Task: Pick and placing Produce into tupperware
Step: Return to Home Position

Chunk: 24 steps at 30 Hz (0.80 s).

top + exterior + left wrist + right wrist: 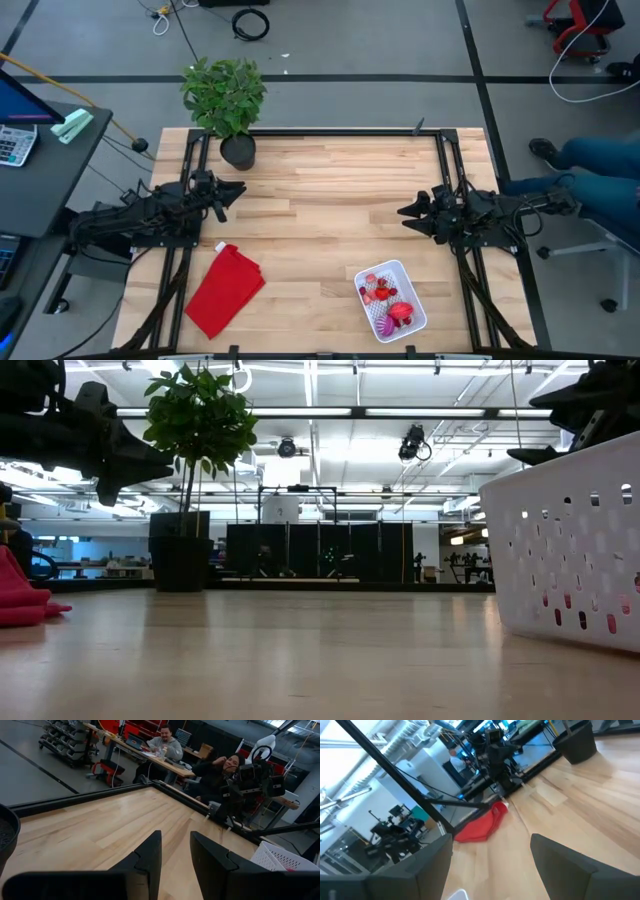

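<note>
the tupperware (372,271) sits on the right half of the surface (330,180), red and pink produce (392,305) inside it. the left pincer (240,190) hovers at the left edge, narrowly apart and empty; the right pincer (402,212) hovers at the right, spread wide and empty. a red cloth (225,290) lies well apart from the tupperware.

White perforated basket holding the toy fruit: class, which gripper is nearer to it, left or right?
Right. The right gripper hovers just beyond the white perforated basket; the left gripper hangs across the wooden table, beyond the red folded cloth.
</note>
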Each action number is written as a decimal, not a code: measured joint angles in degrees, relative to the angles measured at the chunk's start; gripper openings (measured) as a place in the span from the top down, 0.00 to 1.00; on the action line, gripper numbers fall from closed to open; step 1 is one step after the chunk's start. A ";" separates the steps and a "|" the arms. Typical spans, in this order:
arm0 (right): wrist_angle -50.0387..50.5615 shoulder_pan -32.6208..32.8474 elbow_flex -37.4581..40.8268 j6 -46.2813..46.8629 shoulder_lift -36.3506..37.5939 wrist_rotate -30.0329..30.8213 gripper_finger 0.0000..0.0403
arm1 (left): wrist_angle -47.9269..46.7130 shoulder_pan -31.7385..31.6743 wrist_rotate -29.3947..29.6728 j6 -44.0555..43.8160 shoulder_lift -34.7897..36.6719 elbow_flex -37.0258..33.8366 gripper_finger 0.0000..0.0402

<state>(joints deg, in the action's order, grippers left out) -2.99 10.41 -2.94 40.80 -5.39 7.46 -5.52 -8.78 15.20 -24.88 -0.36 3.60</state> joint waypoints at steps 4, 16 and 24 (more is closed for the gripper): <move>0.37 0.00 2.39 0.01 -0.08 -0.27 0.31 | 0.02 0.00 -0.01 -0.01 0.00 0.00 0.73; 0.64 0.02 2.34 -0.39 4.58 -1.84 0.31 | 0.11 0.00 -0.03 0.00 0.00 -0.02 0.73; 1.20 0.02 1.66 -0.46 3.77 -1.79 0.31 | 0.15 0.00 -0.03 0.00 0.00 -0.02 0.73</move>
<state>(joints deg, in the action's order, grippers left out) -1.78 10.44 -1.28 40.34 -1.61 5.67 -5.37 -8.78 15.17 -24.88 -0.36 3.57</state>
